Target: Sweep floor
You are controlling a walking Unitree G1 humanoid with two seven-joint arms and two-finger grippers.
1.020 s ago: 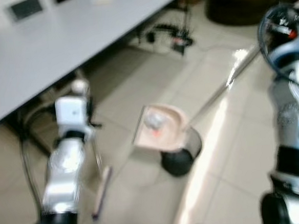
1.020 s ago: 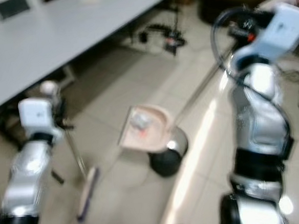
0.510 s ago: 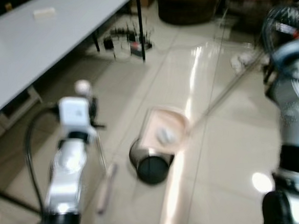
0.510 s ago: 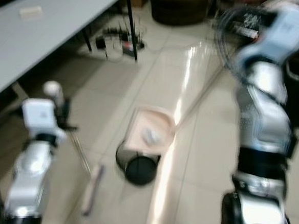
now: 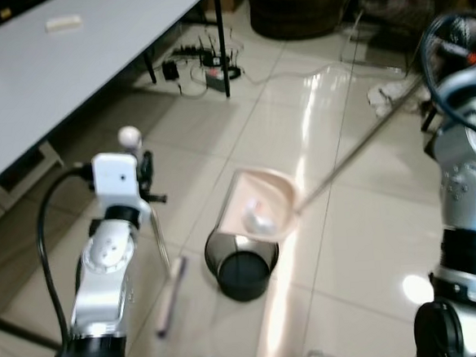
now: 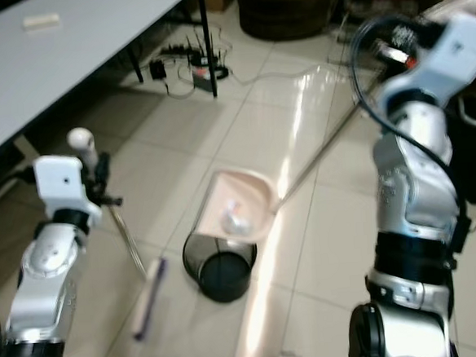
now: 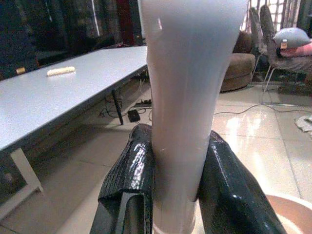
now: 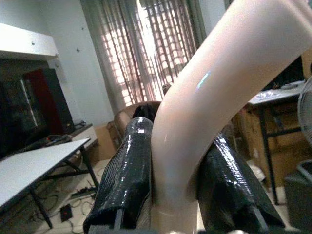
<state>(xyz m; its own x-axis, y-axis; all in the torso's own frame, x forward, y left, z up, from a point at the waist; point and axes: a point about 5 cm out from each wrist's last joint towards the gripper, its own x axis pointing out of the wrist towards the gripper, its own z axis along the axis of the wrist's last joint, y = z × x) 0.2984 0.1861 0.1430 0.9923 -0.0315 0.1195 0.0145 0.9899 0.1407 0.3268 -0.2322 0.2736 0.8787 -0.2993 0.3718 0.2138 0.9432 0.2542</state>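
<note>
Just beyond the bin (image 5: 243, 268), table (image 5: 67, 68) legs and trailing cables (image 5: 201, 62)

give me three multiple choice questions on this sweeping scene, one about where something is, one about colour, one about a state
1. Where is the dustpan?
A. flat on the floor by the table leg
B. held over the black bin
C. on the grey table

2. What colour is the dustpan's scoop?
A. pale pink
B. dark blue
C. green

3. What is the left end effector doing?
A. hanging open
B. shut on the broom handle
C. gripping the bin's rim

Answers:
1 B, the head views show the scoop tilted above the bin's open mouth.
2 A, it looks pale pink in both head views.
3 B, the left wrist view shows both black fingers pressed against the pale handle.
</note>
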